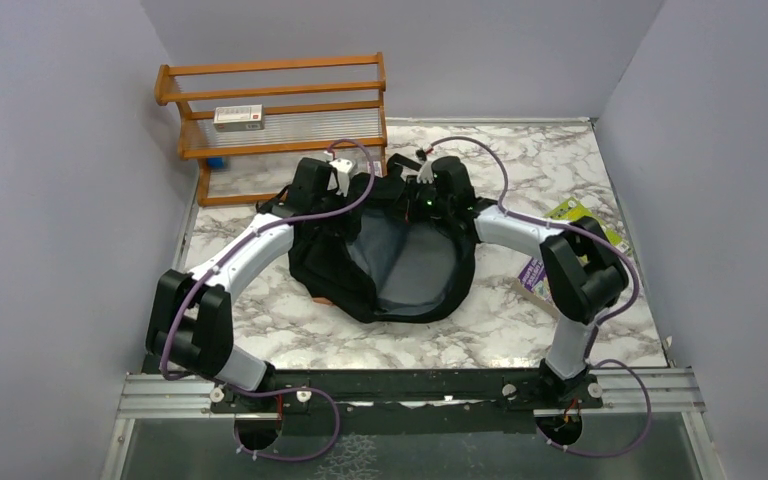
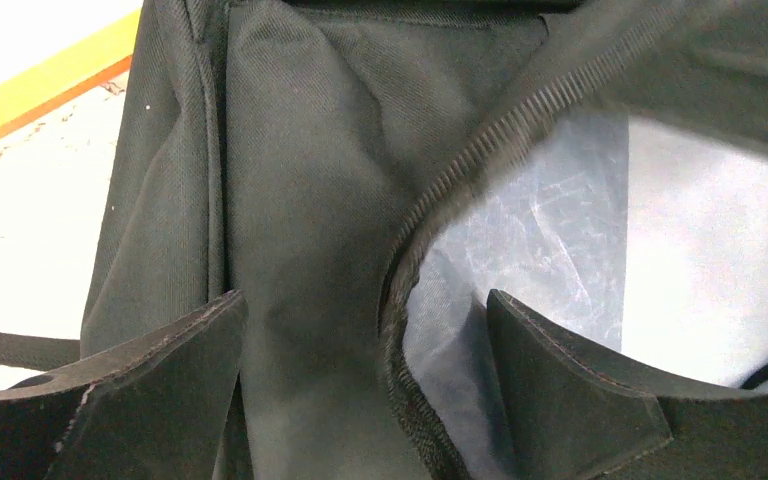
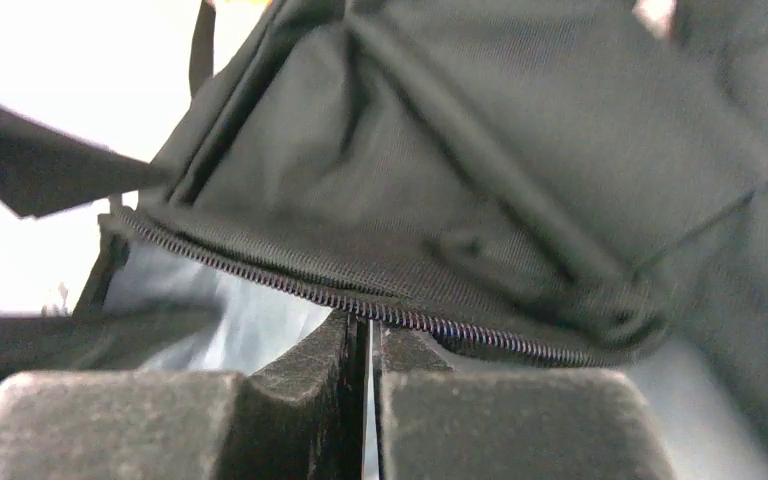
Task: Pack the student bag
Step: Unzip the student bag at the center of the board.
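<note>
The large black soft fabric backpack (image 1: pixel 335 265) lies in the middle of the white marble-patterned tabletop (image 1: pixel 290 335), its mouth gaping upward so the grey inner lining shows. The left claw (image 2: pixel 365 300) stands wide open at the far left part of the mouth, one finger outside on the black fabric and the other over the lining, with the zip edge running between them. The right claw (image 3: pixel 370 335) is closed down to a thin slit, and its tips appear to pinch the zip edge at the far right of the mouth. An orange-brown wooden slatted rack (image 1: pixel 280 100) stands in the far left corner, with a small white rectangular box (image 1: pixel 238 118) on its shelf. Near the right edge, partly under the right arm, lie a green-and-yellow flat packet (image 1: pixel 572 212) and a purple flat packet (image 1: pixel 534 275).
</note>
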Controlling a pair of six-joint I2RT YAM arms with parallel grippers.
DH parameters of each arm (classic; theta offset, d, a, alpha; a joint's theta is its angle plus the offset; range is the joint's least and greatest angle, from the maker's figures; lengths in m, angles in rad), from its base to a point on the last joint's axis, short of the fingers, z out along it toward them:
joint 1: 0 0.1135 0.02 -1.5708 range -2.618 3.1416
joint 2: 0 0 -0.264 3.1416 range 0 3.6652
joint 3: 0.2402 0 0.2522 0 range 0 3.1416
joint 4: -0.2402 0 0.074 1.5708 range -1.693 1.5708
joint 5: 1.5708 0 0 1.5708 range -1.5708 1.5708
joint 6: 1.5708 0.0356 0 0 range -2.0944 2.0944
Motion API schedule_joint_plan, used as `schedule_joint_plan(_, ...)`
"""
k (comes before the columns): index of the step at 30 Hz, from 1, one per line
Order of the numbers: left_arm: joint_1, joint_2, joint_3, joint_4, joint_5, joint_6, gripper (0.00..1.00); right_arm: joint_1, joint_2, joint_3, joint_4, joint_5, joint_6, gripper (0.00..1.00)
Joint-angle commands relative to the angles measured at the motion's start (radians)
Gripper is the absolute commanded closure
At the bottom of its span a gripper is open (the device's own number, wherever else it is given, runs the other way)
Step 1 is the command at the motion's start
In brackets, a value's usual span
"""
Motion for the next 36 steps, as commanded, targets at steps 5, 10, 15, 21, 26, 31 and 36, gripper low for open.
schedule_joint_plan(5, 0.003, -0.099, -0.084, -0.03, 0.044, -0.007, 0.12, -0.007, 0.168, 0.238, 0.054, 0.155, -0.017, 0.91)
schedule_joint_plan(10, 0.003, -0.096, -0.126, -0.044, -0.008, 0.014, 0.13, -0.018, 0.257, 0.326, 0.008, 0.133, -0.032, 0.91)
schedule_joint_plan(15, 0.003, -0.109, -0.129, -0.062, -0.069, 0.035, 0.12, -0.023, 0.315, 0.354, -0.022, 0.101, -0.047, 0.91)
schedule_joint_plan(21, 0.003, -0.153, -0.055, -0.098, -0.101, 0.037, 0.08, -0.025, 0.336, 0.359, -0.024, 0.065, -0.048, 0.91)
schedule_joint_plan(26, 0.003, -0.207, 0.082, -0.12, -0.037, 0.026, 0.06, -0.025, 0.339, 0.365, -0.024, 0.053, -0.044, 0.91)
schedule_joint_plan(31, -0.002, -0.244, 0.174, -0.117, 0.098, -0.009, 0.08, -0.025, 0.345, 0.37, -0.025, 0.043, -0.043, 0.91)
schedule_joint_plan(36, -0.164, -0.252, 0.12, -0.057, 0.16, -0.075, 0.31, -0.025, 0.344, 0.364, -0.026, 0.045, -0.04, 0.91)
